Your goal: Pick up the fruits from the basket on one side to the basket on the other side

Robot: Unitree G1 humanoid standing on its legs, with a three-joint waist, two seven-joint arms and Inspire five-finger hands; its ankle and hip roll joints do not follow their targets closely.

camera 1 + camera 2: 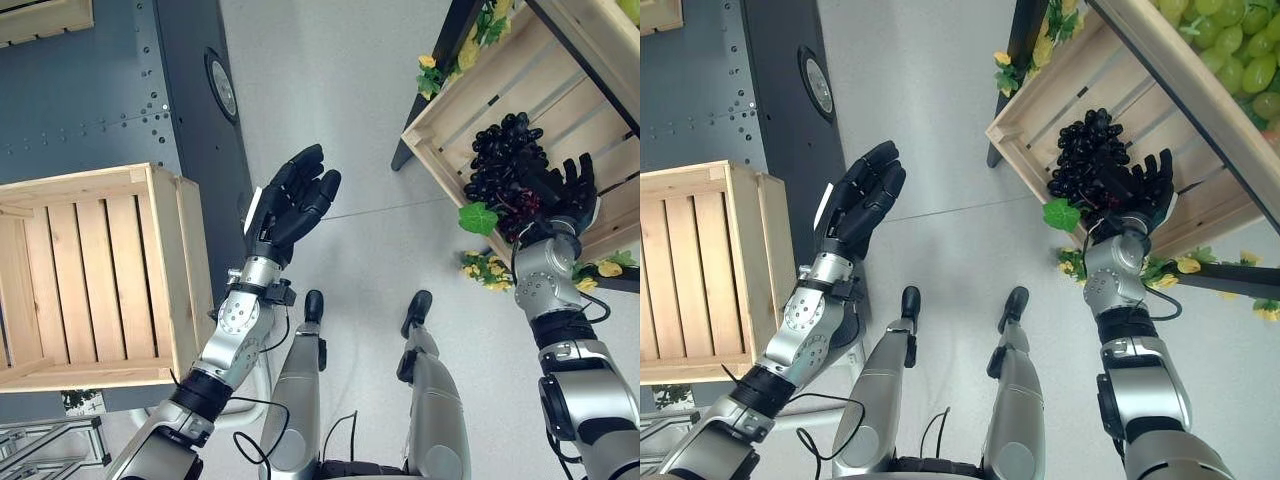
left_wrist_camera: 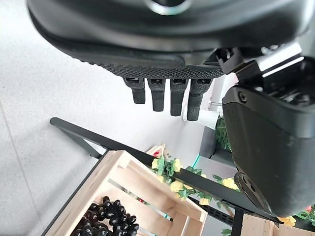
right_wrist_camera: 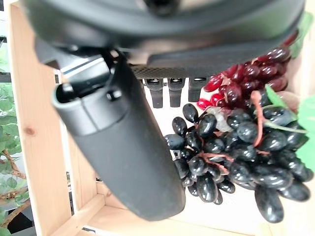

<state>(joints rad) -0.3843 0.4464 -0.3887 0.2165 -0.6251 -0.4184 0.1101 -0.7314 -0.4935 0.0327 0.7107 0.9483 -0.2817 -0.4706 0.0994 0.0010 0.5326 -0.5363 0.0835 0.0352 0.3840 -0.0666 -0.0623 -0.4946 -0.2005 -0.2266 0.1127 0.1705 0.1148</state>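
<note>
Two slatted pale wooden crates show in the left eye view. The crate at the upper right (image 1: 440, 125) holds a bunch of dark purple-black grapes (image 1: 505, 160) with a green leaf (image 1: 478, 217) at its lower edge. The right hand (image 1: 568, 195) reaches into it beside the bunch, fingers (image 3: 167, 91) straight and spread, gripping nothing. The crate at the left (image 1: 165, 270) has bare slats. The left hand (image 1: 290, 205), at centre, hangs over the grey floor (image 1: 350, 100) with fingers extended, holding nothing. Yellow flowers (image 1: 485, 268) trim the right crate's stand.
</note>
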